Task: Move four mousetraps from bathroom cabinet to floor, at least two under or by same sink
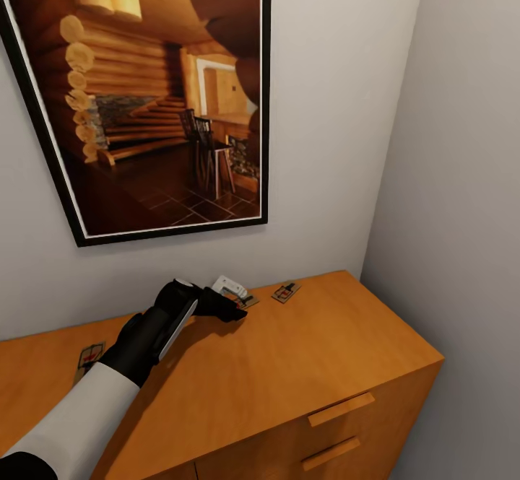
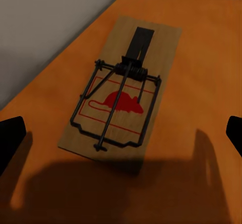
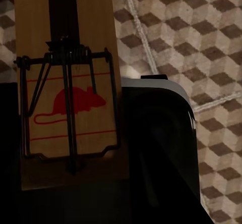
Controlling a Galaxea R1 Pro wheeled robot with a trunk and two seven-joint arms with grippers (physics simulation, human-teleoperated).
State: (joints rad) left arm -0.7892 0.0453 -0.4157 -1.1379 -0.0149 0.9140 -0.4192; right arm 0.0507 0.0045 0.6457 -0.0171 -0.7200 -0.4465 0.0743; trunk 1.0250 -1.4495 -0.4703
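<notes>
- Head view shows the wide orange-brown wooden cabinet (image 1: 303, 364) with its flat top, standing in a corner of grey walls, with a large black-framed picture of a log-cabin room (image 1: 152, 97) on the wall above it.
- The left gripper (image 1: 235, 312), black, on a white and black arm, reaches over the cabinet top close to the back wall.
- In the left wrist view, the two dark fingertips (image 2: 10, 138) stand wide apart at the two edges, and nothing is between them; the jaws are fully open.
- A small flat brown wooden mousetrap with a dark metal spring and a red mouse print (image 2: 121, 90) lies flat on the cabinet top just ahead of the open fingers, not touched by them.
- A second mousetrap (image 1: 286, 291) lies further toward the right on the same top, near the wall.
- A third mousetrap (image 1: 89, 357) lies at the left part of the top, beside the left arm.
- In the right wrist view, a fourth mousetrap (image 3: 68, 103) is upright against the dark body of the right gripper (image 3: 75, 193); it seems held there, but I cannot tell how far the jaws are closed.
- Behind it is the bathroom floor with brown, beige and white cube-pattern tiles (image 3: 201, 42).
</notes>
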